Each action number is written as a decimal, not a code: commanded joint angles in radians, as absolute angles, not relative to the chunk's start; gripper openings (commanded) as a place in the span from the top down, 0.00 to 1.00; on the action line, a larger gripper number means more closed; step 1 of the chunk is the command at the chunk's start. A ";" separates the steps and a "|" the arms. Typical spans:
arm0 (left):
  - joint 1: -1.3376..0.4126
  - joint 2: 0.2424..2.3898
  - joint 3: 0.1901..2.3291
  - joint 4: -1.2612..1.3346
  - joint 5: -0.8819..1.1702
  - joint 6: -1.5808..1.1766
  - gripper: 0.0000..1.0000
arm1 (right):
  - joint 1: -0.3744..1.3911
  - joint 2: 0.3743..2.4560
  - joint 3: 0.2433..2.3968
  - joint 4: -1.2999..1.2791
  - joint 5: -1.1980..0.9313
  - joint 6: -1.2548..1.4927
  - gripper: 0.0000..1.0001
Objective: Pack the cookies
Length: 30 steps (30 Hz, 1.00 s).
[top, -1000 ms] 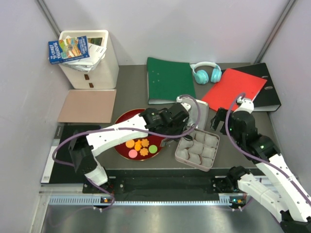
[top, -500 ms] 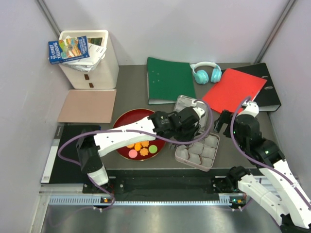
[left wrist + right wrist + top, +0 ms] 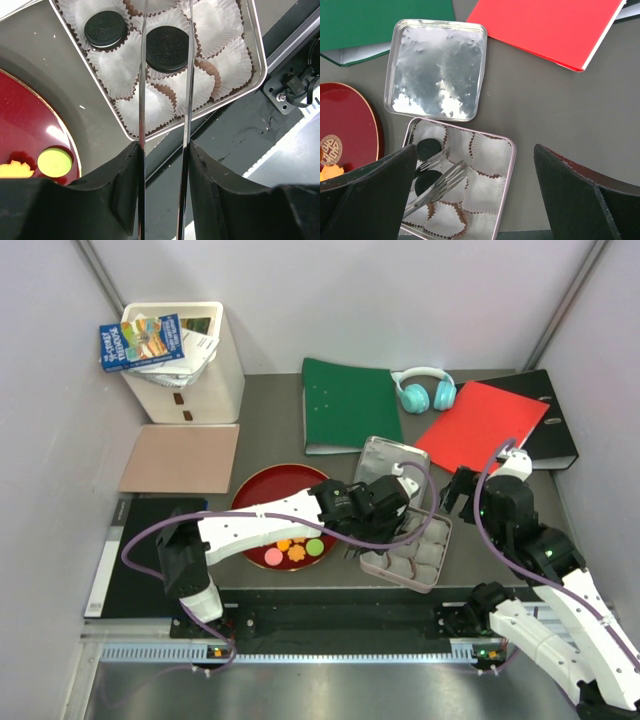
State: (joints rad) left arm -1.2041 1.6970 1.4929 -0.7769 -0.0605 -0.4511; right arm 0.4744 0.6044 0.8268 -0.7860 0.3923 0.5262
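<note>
My left gripper (image 3: 388,508) is shut on metal tongs (image 3: 142,75) and reaches over the pink-rimmed tin (image 3: 425,585) of white paper cups. The tong blades stand apart on either side of a black sandwich cookie (image 3: 167,48) lying in a cup. A second black cookie (image 3: 105,29) lies in the cup beside it. Both show in the right wrist view (image 3: 429,148). Orange, pink (image 3: 273,557) and green (image 3: 315,547) cookies lie on the red plate (image 3: 262,490). My right gripper (image 3: 470,495) is open and empty, above the tin's right side (image 3: 512,155).
The tin's silver lid (image 3: 385,455) lies just behind the tin. A green folder (image 3: 350,405), teal headphones (image 3: 425,388) and a red folder (image 3: 480,425) lie at the back. A white bin (image 3: 190,360) and tan board (image 3: 180,458) are at the left.
My left arm has shifted slightly over the tin, carrying the tongs. The right gripper has barely moved.
</note>
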 commanded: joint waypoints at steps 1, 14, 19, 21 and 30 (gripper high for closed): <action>-1.204 1.644 1.497 -0.704 -0.067 -0.451 0.56 | 0.465 0.606 0.847 -0.770 0.383 0.534 0.01; -1.204 1.655 1.506 -0.699 -0.068 -0.437 0.39 | 0.465 0.607 0.842 -0.769 0.382 0.532 0.01; -1.204 1.648 1.506 -0.713 -0.101 -0.446 0.40 | 0.465 0.612 0.842 -0.761 0.374 0.534 0.01; -1.204 1.614 1.502 -0.744 -0.171 -0.462 0.42 | 0.463 0.615 0.848 -0.761 0.374 0.532 0.01; -1.143 1.365 1.402 -1.014 -0.506 -0.662 0.47 | 0.465 0.626 0.836 -0.712 0.348 0.528 0.01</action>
